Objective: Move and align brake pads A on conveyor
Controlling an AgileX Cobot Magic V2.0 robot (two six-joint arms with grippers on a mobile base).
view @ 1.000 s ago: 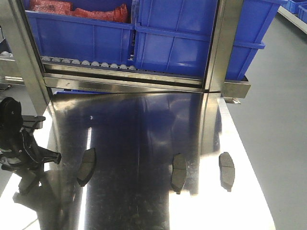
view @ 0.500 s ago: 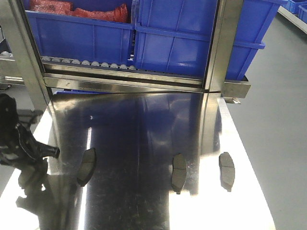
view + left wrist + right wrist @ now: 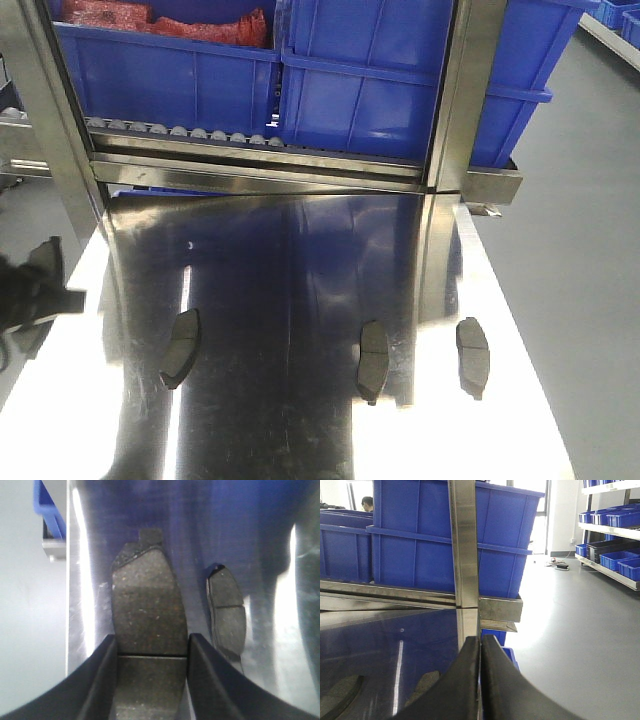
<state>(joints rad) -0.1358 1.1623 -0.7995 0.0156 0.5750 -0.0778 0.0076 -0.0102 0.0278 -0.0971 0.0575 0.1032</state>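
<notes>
Three brake pads lie on the shiny steel tabletop (image 3: 300, 260): a left brake pad (image 3: 180, 347), a middle brake pad (image 3: 373, 360) and a right brake pad (image 3: 472, 355). In the left wrist view my left gripper (image 3: 152, 642) is shut on another brake pad (image 3: 149, 605), its black fingers (image 3: 102, 680) pressed against both long sides. A further pad (image 3: 227, 612) lies just to its right. From the front, the left gripper (image 3: 25, 300) is only a dark blur at the left edge. My right gripper (image 3: 480, 645) is shut with nothing in it. The conveyor is out of view.
A roller rack (image 3: 260, 150) with blue bins (image 3: 380, 80) stands across the far end of the tabletop, with steel posts (image 3: 455, 100) at its corners. Grey floor (image 3: 580, 260) lies past the table's right edge. The table's left edge (image 3: 67, 605) runs close to the held pad.
My left arm has risen and is now almost out of the front view. The three pads on the tabletop have not moved.
</notes>
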